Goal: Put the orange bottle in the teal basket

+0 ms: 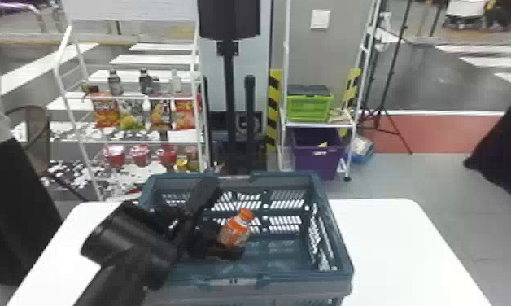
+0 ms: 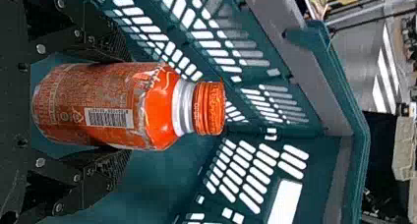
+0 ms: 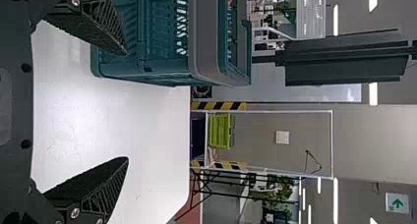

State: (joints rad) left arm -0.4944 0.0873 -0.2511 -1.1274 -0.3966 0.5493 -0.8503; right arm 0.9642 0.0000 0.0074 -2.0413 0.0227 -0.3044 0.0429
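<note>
In the head view the left gripper [image 1: 227, 221] holds the orange bottle [image 1: 234, 232] tilted within the teal basket [image 1: 345, 262], slotted walls around it, its arm hiding much of the near-left rim. In the left wrist view, textured fingers pinch the bottle's glossy, rounded sides. In the right wrist view the right gripper [image 3: 128, 106] gapes wide and empty, the basket, cut off, beyond one finger.

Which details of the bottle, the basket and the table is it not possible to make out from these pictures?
- Underside of the orange bottle: left wrist view, turned away, toward the base of the left hand.
- Fine print on its label: left wrist view, too small.
- Near left corner of the teal basket: head view, behind the left arm.
- Near edge of the table: head view, cut off by bottom edge.
</note>
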